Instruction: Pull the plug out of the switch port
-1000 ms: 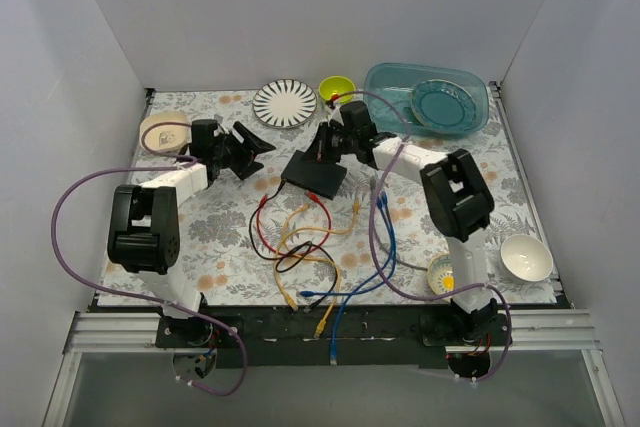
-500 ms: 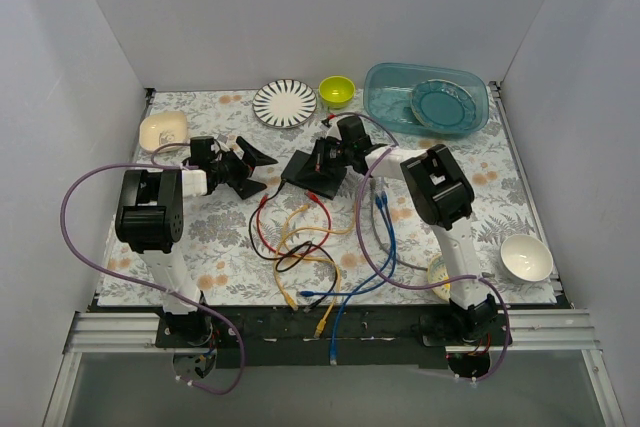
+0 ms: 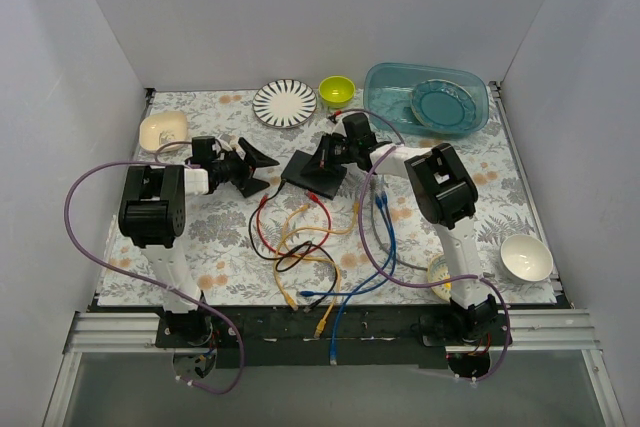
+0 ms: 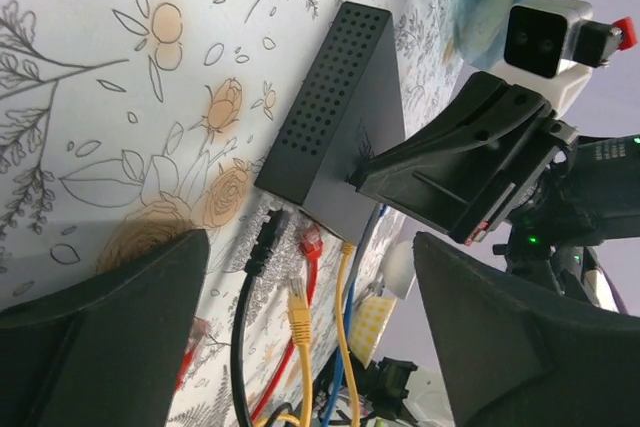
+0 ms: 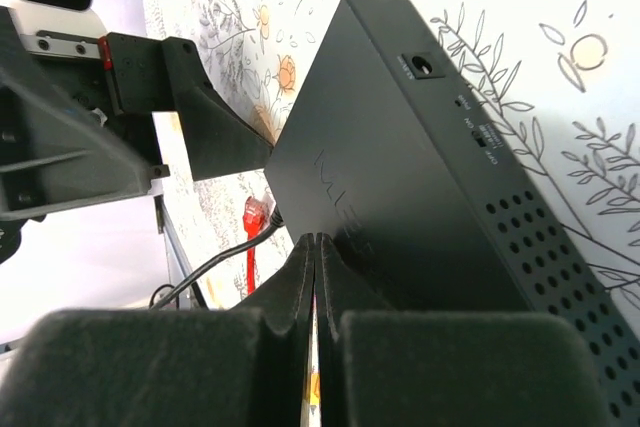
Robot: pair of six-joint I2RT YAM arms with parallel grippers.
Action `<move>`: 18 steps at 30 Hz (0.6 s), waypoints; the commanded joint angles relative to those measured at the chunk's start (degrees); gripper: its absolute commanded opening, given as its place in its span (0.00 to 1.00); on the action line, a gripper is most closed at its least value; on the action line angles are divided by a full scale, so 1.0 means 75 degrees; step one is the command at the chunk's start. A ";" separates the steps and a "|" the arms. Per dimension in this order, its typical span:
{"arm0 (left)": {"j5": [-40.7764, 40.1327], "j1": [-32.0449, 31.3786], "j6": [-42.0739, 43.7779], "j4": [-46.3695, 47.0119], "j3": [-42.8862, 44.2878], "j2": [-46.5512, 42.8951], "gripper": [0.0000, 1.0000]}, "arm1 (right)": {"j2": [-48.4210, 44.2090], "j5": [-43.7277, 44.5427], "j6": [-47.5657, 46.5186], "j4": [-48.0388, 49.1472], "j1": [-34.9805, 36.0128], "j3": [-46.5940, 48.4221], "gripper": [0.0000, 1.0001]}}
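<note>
The switch (image 3: 308, 175) is a flat black box at mid-table; it also shows in the left wrist view (image 4: 338, 117) and the right wrist view (image 5: 430, 197). A black plug (image 4: 262, 239) and a red plug (image 4: 312, 239) sit at its socket edge; I cannot tell how deep each one is. My right gripper (image 3: 328, 155) is shut and empty, its tips (image 5: 315, 267) lying on the switch's top. My left gripper (image 3: 258, 173) is open and empty, just left of the switch, facing the plugs.
Loose red, yellow, black and blue cables (image 3: 320, 247) trail to the near edge. A striped plate (image 3: 285, 102), a green bowl (image 3: 337, 89) and a blue tub (image 3: 470, 82) stand at the back. A cream dish (image 3: 163, 129) is far left, a white bowl (image 3: 526, 257) near right.
Both arms have come down over the last second. My right gripper has dropped a little onto the switch's top. My left gripper has shifted slightly nearer and stays open.
</note>
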 commanded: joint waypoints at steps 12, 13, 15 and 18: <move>-0.0730 -0.0576 0.1296 -0.1051 0.0622 0.0553 0.37 | 0.0053 0.0720 -0.0617 -0.1094 -0.0153 0.0297 0.01; -0.0718 -0.0576 0.1284 -0.1016 0.0634 0.0635 0.35 | 0.0053 0.0732 -0.0652 -0.1118 -0.0153 0.0309 0.01; -0.0706 -0.0576 0.1249 -0.0980 0.0693 0.0682 0.31 | 0.0053 0.0778 -0.0664 -0.1211 -0.0153 0.0309 0.01; -0.0741 -0.0565 0.1203 -0.0922 0.0704 0.0753 0.24 | 0.0065 0.0790 -0.0700 -0.1223 -0.0153 0.0297 0.01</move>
